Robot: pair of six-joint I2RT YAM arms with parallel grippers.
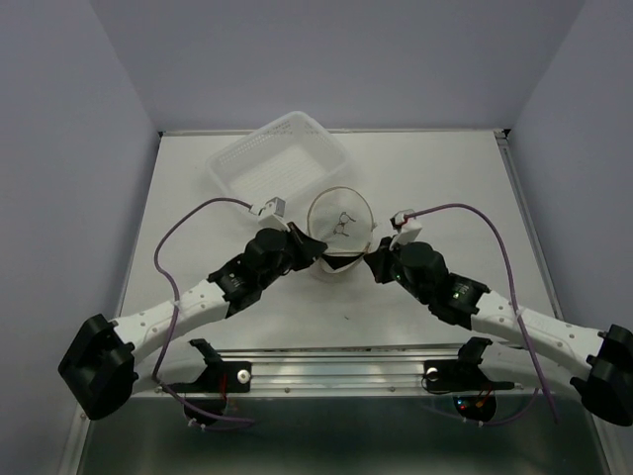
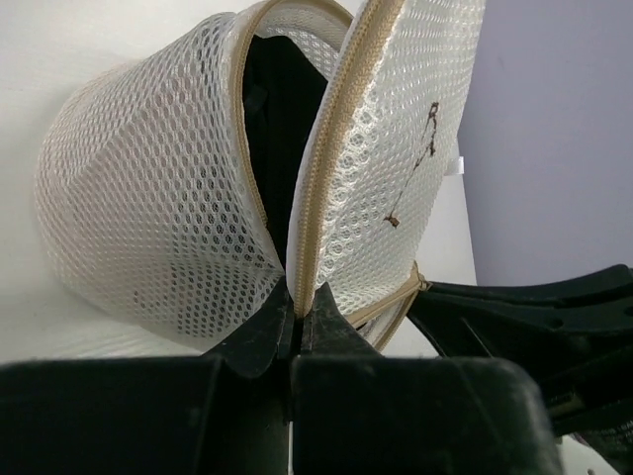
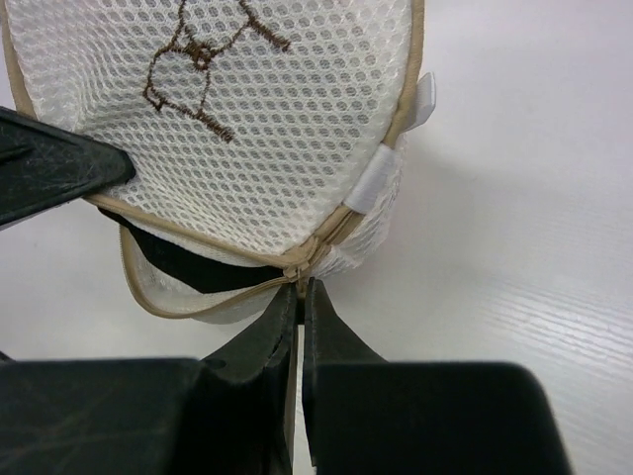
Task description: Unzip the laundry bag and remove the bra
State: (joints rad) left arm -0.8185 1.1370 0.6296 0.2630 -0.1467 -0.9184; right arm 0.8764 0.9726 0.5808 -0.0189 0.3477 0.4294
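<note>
The round white mesh laundry bag (image 1: 339, 228) with a tan rim stands on the table between my two grippers, partly unzipped. My left gripper (image 2: 300, 315) is shut on the tan zipper edge of its flat face (image 2: 396, 148), which stands away from the drum (image 2: 148, 198). My right gripper (image 3: 300, 289) is shut on the zipper pull at the bag's lower right rim (image 3: 326, 242). Through the gap, black fabric of the bra (image 2: 282, 109) shows inside, and in the right wrist view (image 3: 178, 262) too. Its pink part is hidden.
A rectangular white plastic basket (image 1: 280, 158) stands just behind and left of the bag. The right gripper's dark fingers (image 2: 534, 307) reach in close beside my left one. White table (image 1: 445, 188) stretches to the right; walls enclose the back and sides.
</note>
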